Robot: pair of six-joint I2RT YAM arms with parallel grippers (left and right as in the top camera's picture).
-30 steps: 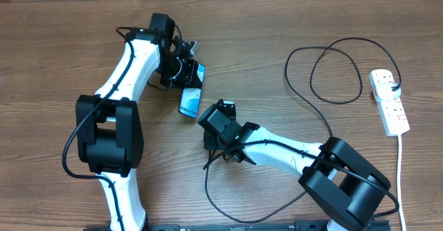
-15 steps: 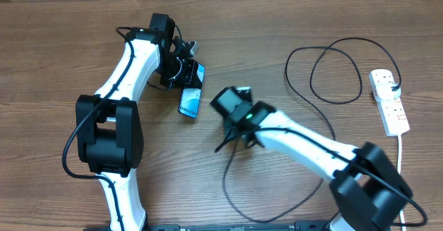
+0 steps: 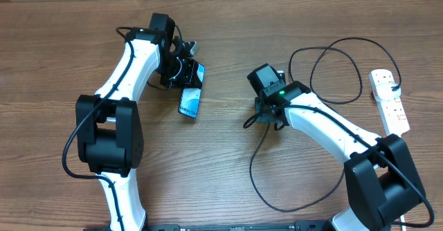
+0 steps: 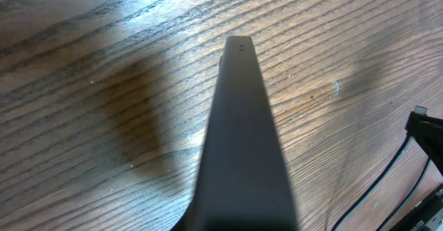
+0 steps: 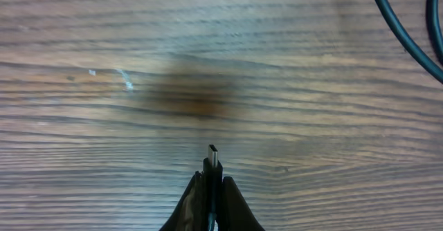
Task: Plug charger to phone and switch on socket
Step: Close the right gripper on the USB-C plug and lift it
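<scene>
The phone [image 3: 191, 98], teal screen with a white band, is held at its upper end by my left gripper [image 3: 188, 75], which is shut on it. In the left wrist view the phone [image 4: 239, 134] shows edge-on as a dark slab above the wood. The charger cable [image 3: 332, 75] loops across the right half of the table. My right gripper [image 3: 266, 115] is shut on the cable's free end, well to the right of the phone. The charger's connector tip [image 5: 213, 155] sticks out from between the shut fingertips of the right gripper [image 5: 213, 181]. The socket [image 3: 389, 101] lies at the far right.
The socket's white cord [image 3: 400, 169] runs down toward the front edge on the right. A long slack loop of the charger cable [image 3: 277, 200] lies near the front, between the arm bases. Another piece of black cable [image 5: 401, 30] crosses the right wrist view's top right corner.
My right arm has swung right and back, carrying the connector from just below the phone to mid-table and dragging the cable loop along. The left arm and phone have stayed put.
</scene>
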